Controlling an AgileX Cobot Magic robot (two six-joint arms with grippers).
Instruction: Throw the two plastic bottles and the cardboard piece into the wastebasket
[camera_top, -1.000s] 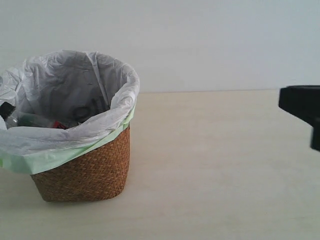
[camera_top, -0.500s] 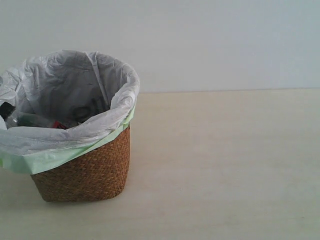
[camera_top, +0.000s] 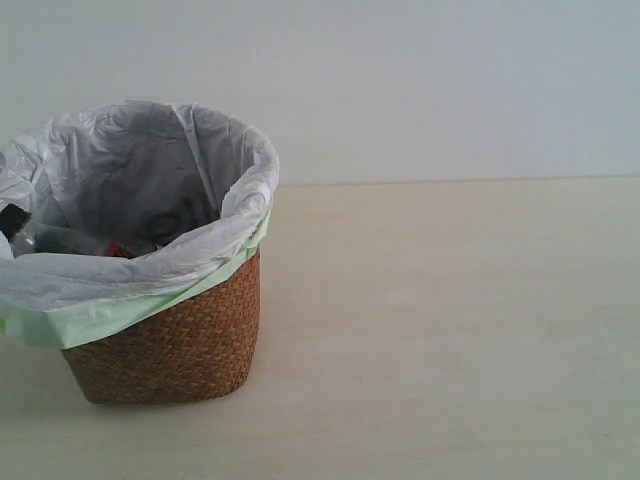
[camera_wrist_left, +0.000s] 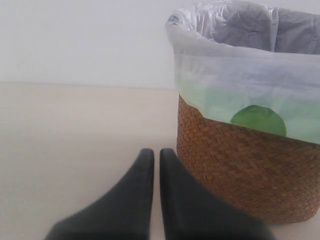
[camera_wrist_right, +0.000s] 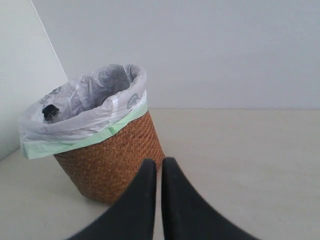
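Plainly, the basket (camera_top: 170, 340) stood on the counter (camera_top: 450, 330), a brown woven tub with a white and pale green bag (camera_top: 150, 160) folded down over its rim. Inside the bag, low against the basket's near wall in the exterior view, lay a clear bottle (camera_top: 60, 240) with a scrap of red label (camera_top: 118, 250) showing beside it. A black cap (camera_top: 12, 220) poked up just inside the basket's rim, and the right wrist view caught the same cap (camera_wrist_right: 49, 111) resting against the bag's edge. The second bottle and the cardboard piece could not be made out, since the bag's folds hid most of the basket's contents.

The left claw (camera_wrist_left: 156, 160) hung low beside the basket, close to its woven wall but not touching it. Its two dark fingers were pressed almost together with only a thin slit between them, and they held nothing. A green disc (camera_wrist_left: 258, 120) was printed on the bag's folded edge, above the weave on that side.

The right claw (camera_wrist_right: 158, 167) sat farther from the basket and higher, pointing about level, with the basket off to the left of its view. It was likewise closed to a narrow slit and empty. The counter around the basket was pale, and a plain light wall (camera_top: 420, 90) rose behind the basket.
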